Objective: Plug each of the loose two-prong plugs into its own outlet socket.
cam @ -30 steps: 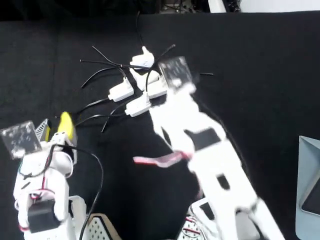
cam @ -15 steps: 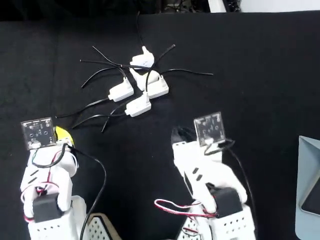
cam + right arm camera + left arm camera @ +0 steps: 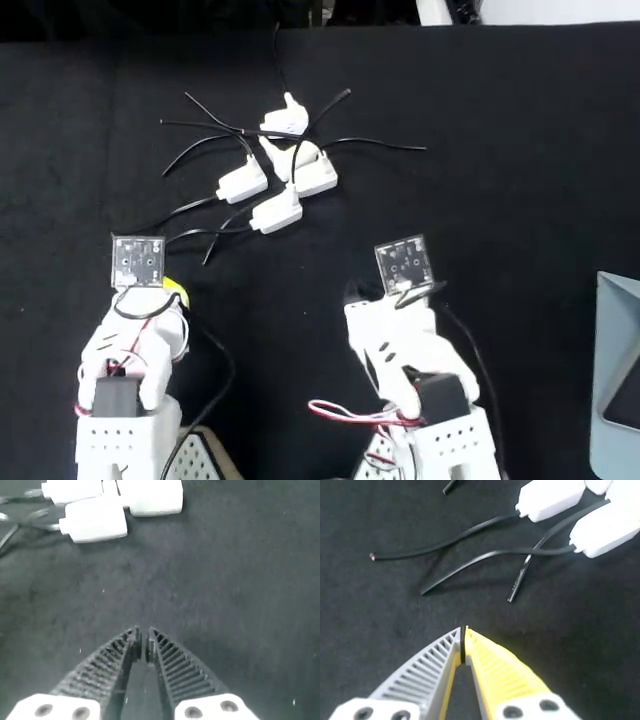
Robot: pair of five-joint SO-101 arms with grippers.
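Observation:
Several white plug and socket pieces (image 3: 283,165) with thin black wires (image 3: 205,150) lie bunched at the table's far middle. All sit loose on the black cloth, and I cannot tell plugs from sockets. My left gripper (image 3: 463,632) is shut and empty, with its grey and yellow fingers meeting above bare cloth, short of two white pieces (image 3: 551,498) (image 3: 606,530). The left arm (image 3: 135,345) stands at the near left. My right gripper (image 3: 142,636) is shut on nothing, low over the cloth, well short of the white pieces (image 3: 95,524) (image 3: 151,496). The right arm (image 3: 410,350) stands at the near middle.
Loose black wire ends (image 3: 445,545) trail across the cloth between the left gripper and the cluster. A grey-blue container (image 3: 618,380) stands at the right edge. Each arm carries a square marker plate (image 3: 138,262) (image 3: 405,265) over its wrist.
The right arm has pulled back from the cluster to the near edge, empty. The left arm has swung a little to the right. The white pieces have not moved.

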